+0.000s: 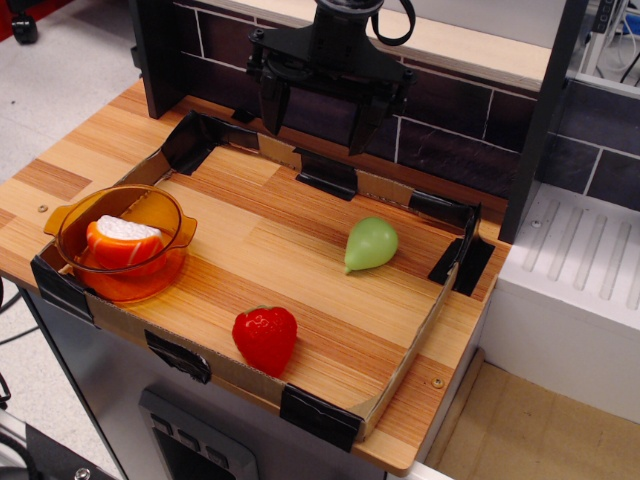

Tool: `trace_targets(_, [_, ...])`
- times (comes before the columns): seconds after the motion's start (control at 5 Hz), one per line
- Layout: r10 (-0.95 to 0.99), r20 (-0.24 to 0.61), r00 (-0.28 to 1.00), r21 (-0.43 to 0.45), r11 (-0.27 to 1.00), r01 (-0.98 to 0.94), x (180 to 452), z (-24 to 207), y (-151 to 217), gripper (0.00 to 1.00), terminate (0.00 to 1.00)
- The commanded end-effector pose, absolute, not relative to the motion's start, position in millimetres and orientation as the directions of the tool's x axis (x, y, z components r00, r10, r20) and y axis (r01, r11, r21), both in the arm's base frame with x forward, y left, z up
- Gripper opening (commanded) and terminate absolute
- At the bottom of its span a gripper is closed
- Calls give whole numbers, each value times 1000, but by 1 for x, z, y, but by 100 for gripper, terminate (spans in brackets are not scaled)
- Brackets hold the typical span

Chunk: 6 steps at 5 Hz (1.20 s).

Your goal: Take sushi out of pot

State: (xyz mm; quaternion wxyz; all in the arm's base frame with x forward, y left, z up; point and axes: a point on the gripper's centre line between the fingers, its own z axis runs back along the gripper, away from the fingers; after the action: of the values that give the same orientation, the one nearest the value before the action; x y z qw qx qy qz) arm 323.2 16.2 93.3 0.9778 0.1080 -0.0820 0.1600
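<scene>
In this one view from above the front corner, my hand hangs at the top centre of the frame, over the back edge of the worktop, fingers spread apart and holding nothing. It sits high and back, I judge, so the whole field stays clear before I reach.

The sushi lies inside the pot at the left of the frame, rice side up, leaning toward the pot's far-left wall. The pot stands tucked into the left corner of the low cardboard rim, so that rim crowds two sides of it.

The pear lies right of centre and the strawberry at lower centre, both well apart from the pot. Between them and the pot the wood is bare, which gives me open room to come in from above and to set the sushi down.
</scene>
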Motion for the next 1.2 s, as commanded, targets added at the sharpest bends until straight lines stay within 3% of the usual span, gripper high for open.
trace_targets(0.0, [295, 195, 935, 185, 926, -331, 323, 93, 16, 100, 0])
trace_targets(0.2, [63, 190, 980, 141, 986, -91, 318, 98, 27, 100, 0])
trace_targets(0.4, [-176, 134, 975, 103, 981, 163, 309, 107, 46, 100, 0])
trace_targets(0.6, [-416, 114, 902, 135, 906, 401, 297, 110, 62, 100, 0])
trace_targets(0.8, [-632, 20, 775, 132, 770, 624, 284, 106, 84, 100, 0])
trace_targets(1.0, [-802, -36, 596, 31, 595, 803, 273, 101, 98, 100, 0])
